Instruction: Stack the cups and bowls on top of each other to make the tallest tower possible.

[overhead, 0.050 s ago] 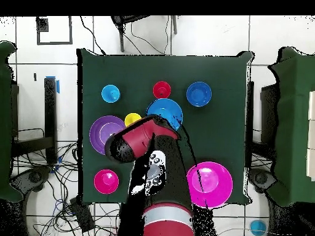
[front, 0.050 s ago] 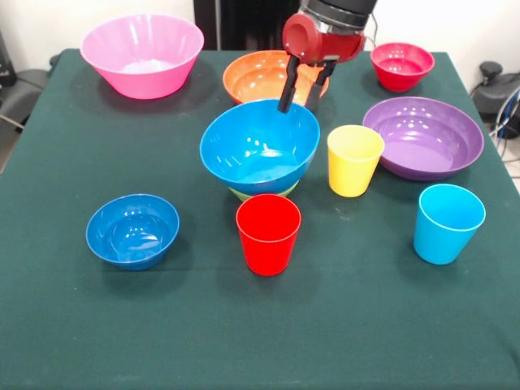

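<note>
Your claw (front, 0.050 s ago: 297,107), fingers wide open and empty, is just behind the far rim of the large blue bowl, which sits on the green bowl (front, 0.050 s ago: 262,193) as tower base.

Arm (front, 0.050 s ago: 325,28) drops in from the top edge, red wrist housing with a black collar above it. Gripper (front, 0.050 s ago: 301,96) hangs off it pointing down and a bit toward the left, two black fingers (front, 0.050 s ago: 288,89) spread with a clear gap between them, nothing held. From overhead the arm (overhead, 0.050 s ago: 143,142) reaches up from the red base at the bottom edge toward the middle of the table (overhead, 0.050 s ago: 227,123); the gripper itself is hidden under the wrist there.
</note>
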### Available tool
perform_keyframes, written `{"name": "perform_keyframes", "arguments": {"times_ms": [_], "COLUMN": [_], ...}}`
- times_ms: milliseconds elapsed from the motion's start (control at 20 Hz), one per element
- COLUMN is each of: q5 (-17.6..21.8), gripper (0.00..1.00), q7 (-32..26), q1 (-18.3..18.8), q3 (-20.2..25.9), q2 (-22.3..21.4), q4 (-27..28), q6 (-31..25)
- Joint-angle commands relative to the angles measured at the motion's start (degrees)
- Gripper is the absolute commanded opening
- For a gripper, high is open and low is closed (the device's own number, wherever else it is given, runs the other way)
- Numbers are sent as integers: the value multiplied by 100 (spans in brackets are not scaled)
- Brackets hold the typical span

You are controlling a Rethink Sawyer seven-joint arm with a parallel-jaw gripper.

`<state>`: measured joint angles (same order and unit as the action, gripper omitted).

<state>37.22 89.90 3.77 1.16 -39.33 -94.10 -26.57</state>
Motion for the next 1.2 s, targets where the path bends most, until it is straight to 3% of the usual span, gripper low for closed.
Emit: {"name": "perform_keyframes", "arguments": {"times_ms": [50, 200, 450, 750, 1200], "q5": [-301, -434, -367, -473, -655], "gripper": [100, 100, 100, 100, 100], "q7": [-361, -460, -231, -249, -783], "q1": [292, 390, 255, 219, 762], "q3": [690, 807, 716, 712, 1082], "q2": [-260, -391, -211, -370, -734], "q4": [-292, -364, -240, -255, -255], "q6": [-567, -761, -751, -920, -987]}}
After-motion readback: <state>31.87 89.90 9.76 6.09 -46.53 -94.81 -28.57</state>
